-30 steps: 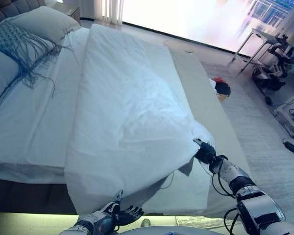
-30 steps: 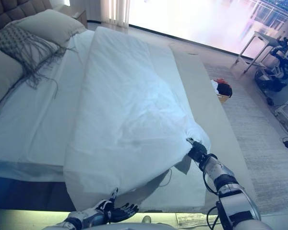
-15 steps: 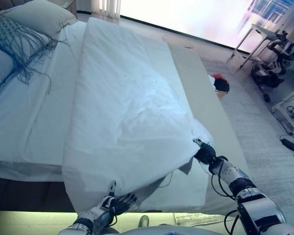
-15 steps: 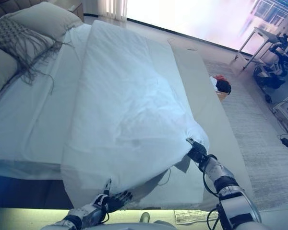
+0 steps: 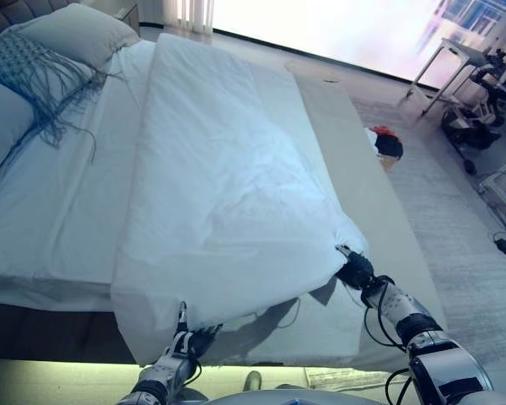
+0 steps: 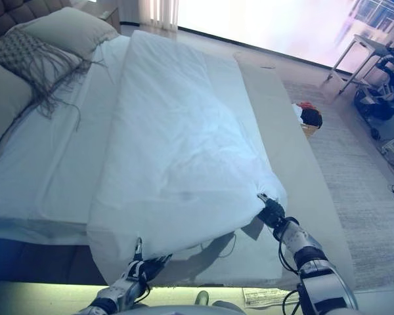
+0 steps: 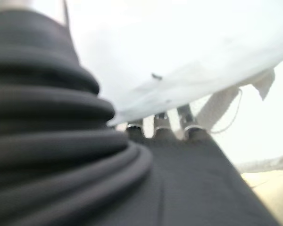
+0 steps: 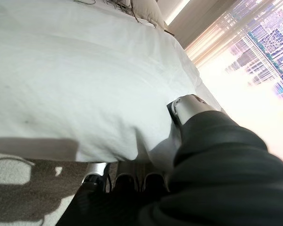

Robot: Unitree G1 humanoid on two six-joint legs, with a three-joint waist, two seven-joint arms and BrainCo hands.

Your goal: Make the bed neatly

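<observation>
A white duvet (image 5: 228, 177) lies folded lengthwise down the middle of the bed, its near end hanging over the near long side. My right hand (image 5: 355, 272) is shut on the duvet's near right corner, fingers curled under the cloth and thumb on top, as the right wrist view (image 8: 188, 110) shows. My left hand (image 5: 189, 341) is at the duvet's near edge, left of the middle. Its fingers (image 7: 161, 123) are straight and go under the hanging cloth, tips hidden. The sheet (image 5: 51, 211) is bare on the bed's left side.
Pillows (image 5: 76, 34) and a fringed blue throw (image 5: 29, 72) lie at the head of the bed. A beige cover (image 5: 363, 194) runs along the bed's right side. A basket of clothes (image 5: 385, 145) stands on the rug. A folding table (image 5: 455, 59) and equipment stand at far right.
My left hand has moved in from beside the bed's near long side to the duvet's near edge and slid its fingers under it. My right hand still holds the corner. The camera shifted slightly.
</observation>
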